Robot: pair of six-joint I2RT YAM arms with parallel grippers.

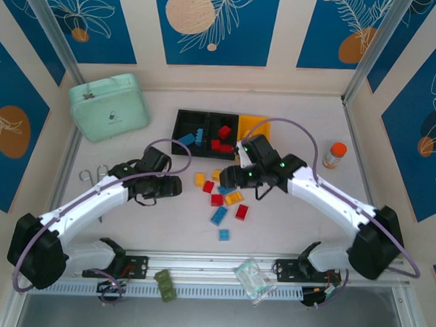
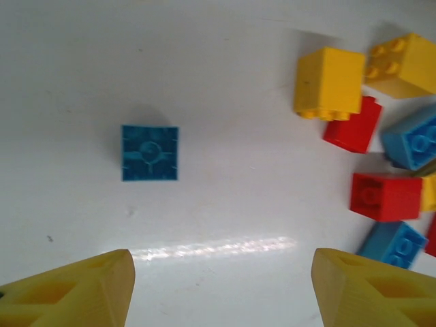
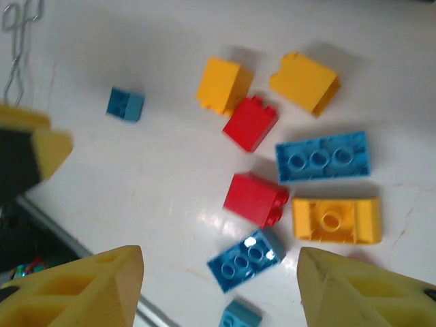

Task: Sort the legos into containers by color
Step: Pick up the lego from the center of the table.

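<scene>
Robot-side of 3 containers (image 1: 208, 116), white table (image 1: 287, 232) held loose legos (image 1: 217, 200); blue-patterned panels (image 1: 209, 25) walled room. Left gripper (image 2: 223, 272), right gripper (image 3: 221, 262) both spread, empty; finger bases cropped by frame.

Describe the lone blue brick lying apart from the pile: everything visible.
The lone blue brick is a small square piece of glossy plastic, turned studs down so its hollow ribbed underside with a centre ring faces up. It rests flat on the white table, apart from the other bricks, touching nothing else, ahead of the open left gripper.
</scene>
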